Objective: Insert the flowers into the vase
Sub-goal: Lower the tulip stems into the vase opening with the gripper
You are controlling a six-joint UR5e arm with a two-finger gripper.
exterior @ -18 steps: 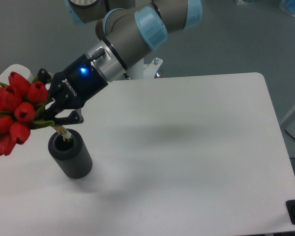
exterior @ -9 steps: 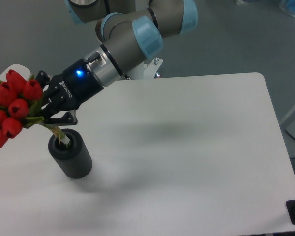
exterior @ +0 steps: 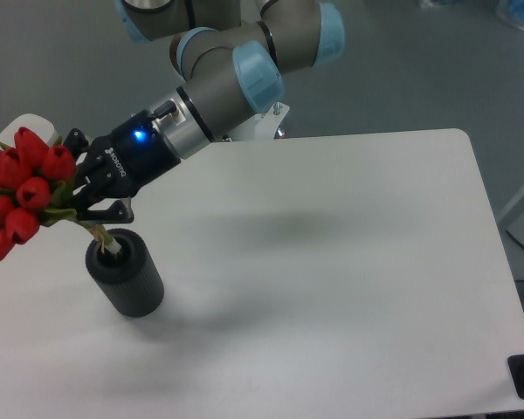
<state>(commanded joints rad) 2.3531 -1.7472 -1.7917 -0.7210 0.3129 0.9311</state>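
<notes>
Flowers (exterior: 22, 194): a bunch of red tulip buds with green leaves is seen at the far left edge of the view, leaning out to the left above the counter. The heads are well off to the left of the vase mouth, and the pale stem ends are angled down and right into that mouth.

Pincer (exterior: 86, 208): a black two-finger pincer is closed around the stems just below the heads, directly above the vase. A blue light is lit on its body.

Vase (exterior: 126, 277): a dark matte cylinder is stood on the counter near the left side, slightly tilted in this view. The stem tips appear to be just inside the rim; how deep they reach cannot be told.

Counter (exterior: 332, 262): a white surface with rounded corners is spread to the right.

Arm (exterior: 236, 61): grey links with light blue caps are extended from the far centre toward the left.

Step in hand: the stems are judged to be only started into the mouth. The bunch would best be brought more upright and lowered straight down, so that the rim is not pushed sideways and the vase is not tipped. Release would best be held back until the stems are well inside.
</notes>
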